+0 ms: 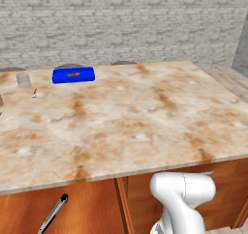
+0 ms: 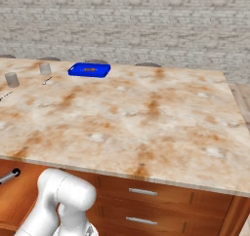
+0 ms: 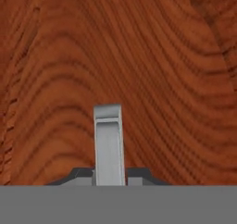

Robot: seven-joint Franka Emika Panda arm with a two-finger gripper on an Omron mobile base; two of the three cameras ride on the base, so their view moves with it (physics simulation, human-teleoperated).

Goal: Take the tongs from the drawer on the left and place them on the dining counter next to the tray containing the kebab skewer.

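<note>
The gripper (image 3: pixel 109 172) is clamped on the tongs (image 3: pixel 108 140), whose long axis runs up-frame from the jaws toward reddish wood, the blue tray (image 1: pixel 73 75) lying upper left in the left base view.

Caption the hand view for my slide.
Pincer shut on the grey metal tongs, held over reddish-brown wood grain.

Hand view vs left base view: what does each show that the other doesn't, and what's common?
Hand view: the tool shut on the tongs, a grey arm against close wood grain. Left base view: the dining counter, the blue tray with the kebab skewer, a grey cup, and the tongs' black end below the counter edge. Both: the tongs and reddish-brown wood.
</note>
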